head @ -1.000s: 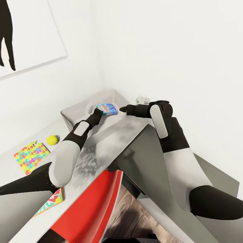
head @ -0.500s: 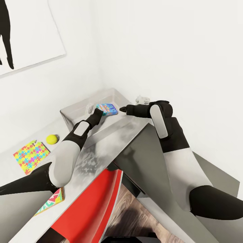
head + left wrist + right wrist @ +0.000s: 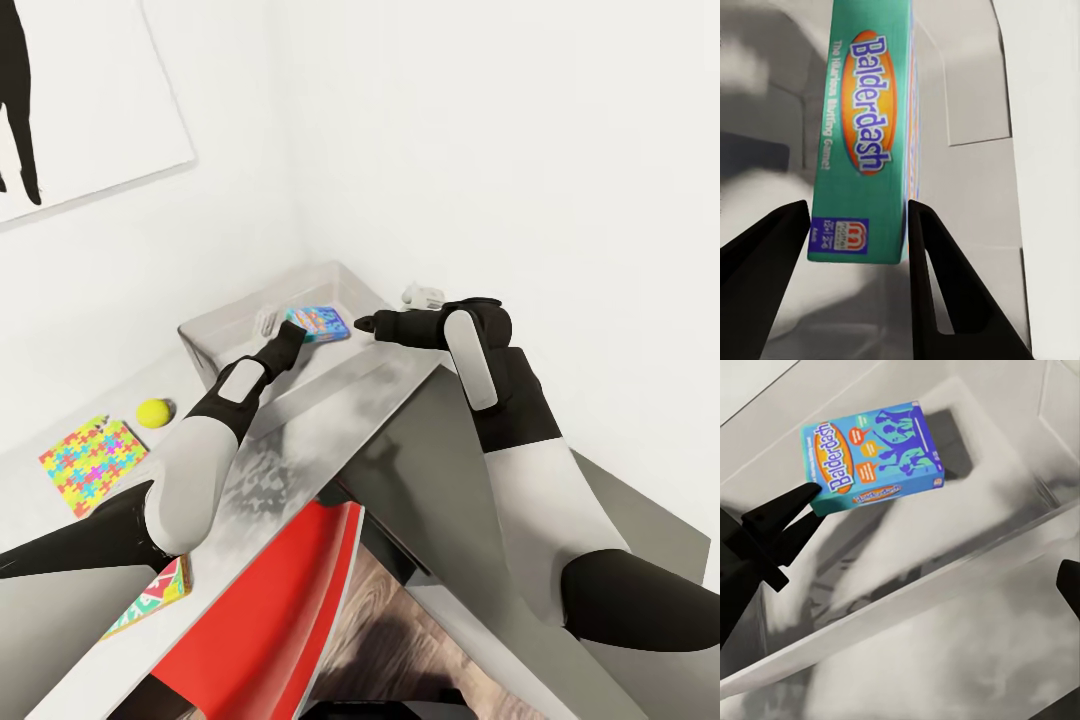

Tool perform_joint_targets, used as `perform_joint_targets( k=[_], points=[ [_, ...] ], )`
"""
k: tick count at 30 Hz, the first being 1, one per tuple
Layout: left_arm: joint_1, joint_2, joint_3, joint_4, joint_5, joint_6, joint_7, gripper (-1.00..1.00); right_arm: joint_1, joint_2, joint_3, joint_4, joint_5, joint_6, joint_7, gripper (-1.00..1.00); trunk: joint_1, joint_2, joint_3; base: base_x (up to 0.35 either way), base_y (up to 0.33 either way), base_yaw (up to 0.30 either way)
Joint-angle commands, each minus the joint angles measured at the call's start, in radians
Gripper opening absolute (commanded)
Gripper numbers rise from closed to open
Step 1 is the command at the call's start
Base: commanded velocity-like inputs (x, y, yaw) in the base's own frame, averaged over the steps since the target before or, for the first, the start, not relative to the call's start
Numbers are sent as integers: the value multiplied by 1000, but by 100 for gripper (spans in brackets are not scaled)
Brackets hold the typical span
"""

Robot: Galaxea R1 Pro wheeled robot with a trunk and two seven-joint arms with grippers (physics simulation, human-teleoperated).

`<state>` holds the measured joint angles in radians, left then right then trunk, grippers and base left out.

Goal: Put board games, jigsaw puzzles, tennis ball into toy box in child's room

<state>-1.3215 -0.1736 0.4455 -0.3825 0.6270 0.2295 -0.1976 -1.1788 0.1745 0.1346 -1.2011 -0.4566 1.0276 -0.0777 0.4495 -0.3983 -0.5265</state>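
Almost no change vs a sec ago: left gripper (image 3: 859,225) still poised over the toy box (image 3: 205,335) at the surface's far corner, jaws spread either side of the blue board game (image 3: 870,454), which looks still gripped. Right gripper (image 3: 362,323) at the box rim, jaws wide open. Tennis ball (image 3: 153,412), jigsaw puzzle (image 3: 90,465) still waiting on the surface.
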Motion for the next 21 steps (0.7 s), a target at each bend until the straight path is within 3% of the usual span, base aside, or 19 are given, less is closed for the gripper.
perform_joint_targets(
  k=[1,8,21],
  points=[
    [-1,-1,8,-1,8,9,-3,-100,-1,0,0,-1,-8,3,-8,100,1,-2,-1,0,0,0],
    [-1,-1,8,0,56,8,-1,-100,-1,0,0,-1,-8,3,-8,100,1,-2,-1,0,0,0],
    [-1,-1,7,0,66,2,1,-100,-1,0,1,-2,-7,3,-8,100,1,-2,-1,0,0,0]
  ],
)
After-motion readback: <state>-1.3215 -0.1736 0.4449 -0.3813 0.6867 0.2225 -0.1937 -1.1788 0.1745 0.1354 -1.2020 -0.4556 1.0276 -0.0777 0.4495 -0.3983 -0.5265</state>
